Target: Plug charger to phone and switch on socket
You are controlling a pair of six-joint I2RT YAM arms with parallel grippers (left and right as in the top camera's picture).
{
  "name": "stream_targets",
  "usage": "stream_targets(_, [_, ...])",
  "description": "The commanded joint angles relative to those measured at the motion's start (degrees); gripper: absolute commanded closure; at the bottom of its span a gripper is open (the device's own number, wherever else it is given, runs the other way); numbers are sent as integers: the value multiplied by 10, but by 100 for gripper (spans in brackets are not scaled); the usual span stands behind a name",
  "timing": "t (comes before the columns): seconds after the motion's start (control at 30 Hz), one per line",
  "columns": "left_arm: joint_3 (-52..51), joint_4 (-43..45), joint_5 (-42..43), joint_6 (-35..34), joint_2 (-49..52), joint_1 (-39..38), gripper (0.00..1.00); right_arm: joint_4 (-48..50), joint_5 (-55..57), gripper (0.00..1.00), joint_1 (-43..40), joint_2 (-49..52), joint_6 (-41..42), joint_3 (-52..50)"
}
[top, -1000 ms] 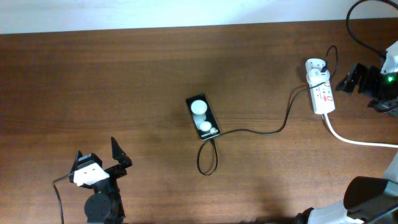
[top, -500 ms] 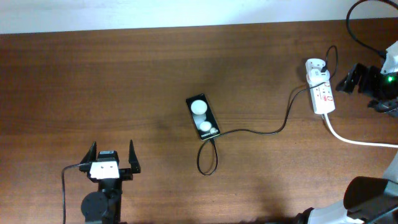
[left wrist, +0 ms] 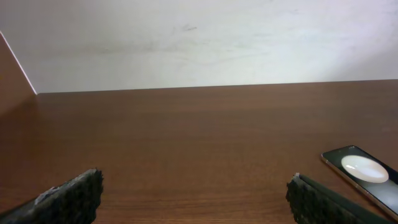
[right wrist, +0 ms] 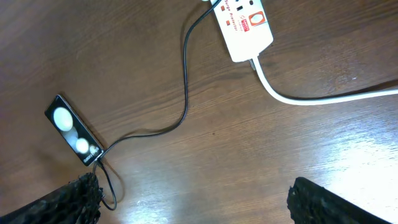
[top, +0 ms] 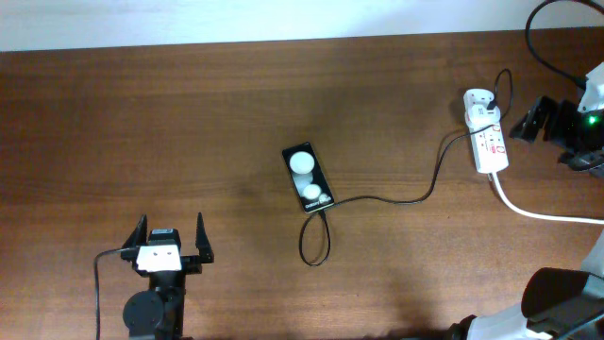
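Wood of dark brown colour is filling the overhead frame: this is the desk [top: 189, 113]. The phone [top: 308, 178] is lying flat near the middle of that frame, with its two white round spots facing up. The charger [top: 406, 200] is running as a thin black cable from the lower end of the phone, where it is making a small loop, toward the right. It is ending at a white plug adapter [top: 478, 99], which is sitting at the upper end of the socket [top: 489, 144]. The connector tip is touching the phone's lower end, but it is too small to tell if it is fully seated. The socket is lying in the upper right of the frame, and its thick white cord [top: 543, 212] is leaving toward the right edge. One cannot tell the position of its switches.

The left arm [top: 151, 307] is standing at the lower left of the overhead frame, well apart from the phone. The left jaws are spread wide and are holding nothing; in the left wrist view they are showing in the two lower corners. The right arm [top: 576, 127] is hovering at the right edge, near the socket. The right jaws are spread wide too, and they are holding nothing.
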Motion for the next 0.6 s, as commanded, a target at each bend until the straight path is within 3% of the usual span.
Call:
stream_targets(0.0, [-1,-3,16,9,-2,5,1,0,5,1,3,-8,-3,-1])
stream_targets(0.07, [-1,-3,16,9,-2,5,1,3,5,1,3,-8,-4,-1])
stream_targets(0.23, [-1,-3,17,9,-2,5,1,164,5,1,3,-14,-3,-1])
stream_targets(0.3, [-1,-3,16,9,-2,5,1,246,5,1,15,-34,-3,-3])
stream_targets(0.37, [-1,-3,17,9,-2,5,1,393,5,1,52,-89,-4,-43])
stream_targets(0.47, [-1,-3,17,9,-2,5,1,675,8,1,116,-209,-3,-252])
stream_targets(0.57, [-1,-3,16,9,-2,5,1,963,41,1,169,-355,-3,-562])
